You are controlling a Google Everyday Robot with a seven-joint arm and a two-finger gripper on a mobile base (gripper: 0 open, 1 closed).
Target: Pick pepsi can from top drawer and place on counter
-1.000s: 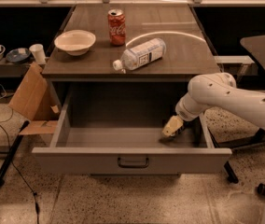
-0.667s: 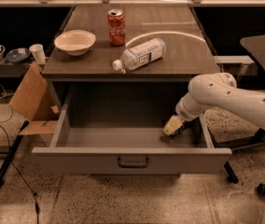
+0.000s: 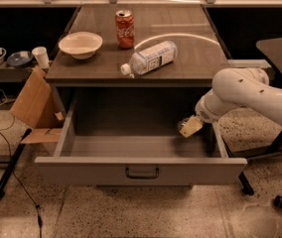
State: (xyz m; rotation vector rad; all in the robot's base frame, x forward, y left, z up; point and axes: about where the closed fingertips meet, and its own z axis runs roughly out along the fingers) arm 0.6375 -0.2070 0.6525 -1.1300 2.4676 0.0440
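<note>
The top drawer (image 3: pixel 81 170) of the grey cabinet is pulled wide open, and its dark handle (image 3: pixel 142 173) faces me. My gripper (image 3: pixel 190 127) reaches down into the drawer's right side, near the right wall, on the end of the white arm (image 3: pixel 240 90). The pepsi can shows partly, between my gripper's fingers; the visible drawer floor is bare, and the spot behind the gripper is hidden. The wood-grain counter (image 3: pixel 195 58) lies above the drawer.
On the counter stand a red Coca-Cola can (image 3: pixel 124 29) and a white bowl (image 3: pixel 80 44), and a clear plastic bottle (image 3: pixel 151 58) lies on its side. A cardboard box (image 3: pixel 32 100) leans at the cabinet's left. A dark table (image 3: pixel 280 48) is at the right.
My gripper has shifted slightly up and to the right inside the drawer. Nothing else has moved.
</note>
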